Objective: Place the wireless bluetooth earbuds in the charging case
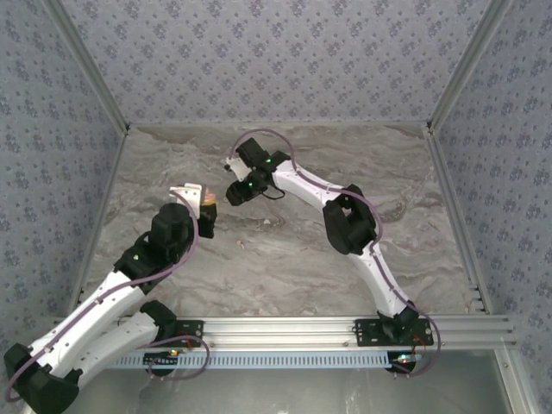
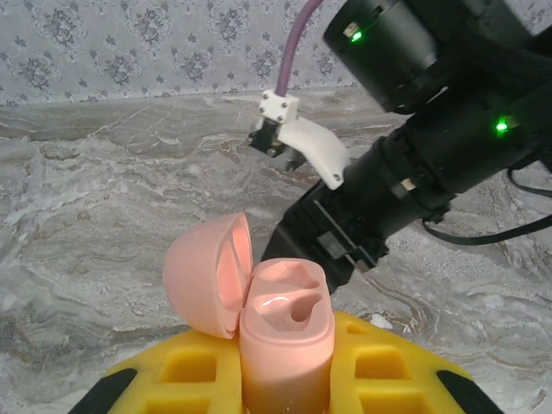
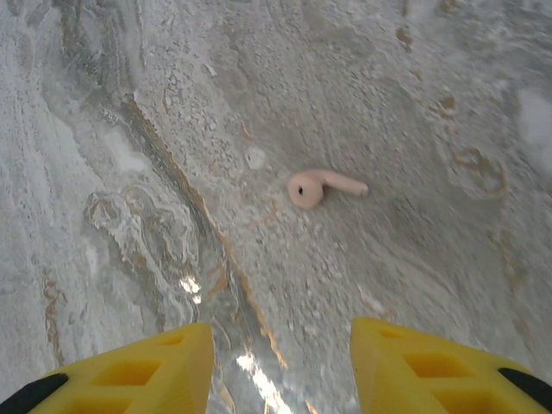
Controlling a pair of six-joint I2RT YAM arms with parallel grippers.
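The pale pink charging case (image 2: 285,332) stands upright with its lid (image 2: 207,276) swung open to the left, and my left gripper (image 2: 285,358) is shut on its body between yellow fingers (image 2: 194,371). One slot in the case is a dark hollow; the other looks glossy, and I cannot tell whether it is filled. A pale pink earbud (image 3: 319,185) lies on the marble, stem pointing right. My right gripper (image 3: 280,354) hangs open above the table, short of that earbud, with nothing between its fingers. In the top view the left gripper (image 1: 207,207) and right gripper (image 1: 231,197) are close together.
The right arm's black wrist (image 2: 414,164) with its white camera mount (image 2: 302,142) hangs just behind the case. Marble tabletop (image 1: 285,259) is walled by patterned panels (image 1: 276,60); an aluminium rail (image 1: 293,328) runs along the near edge.
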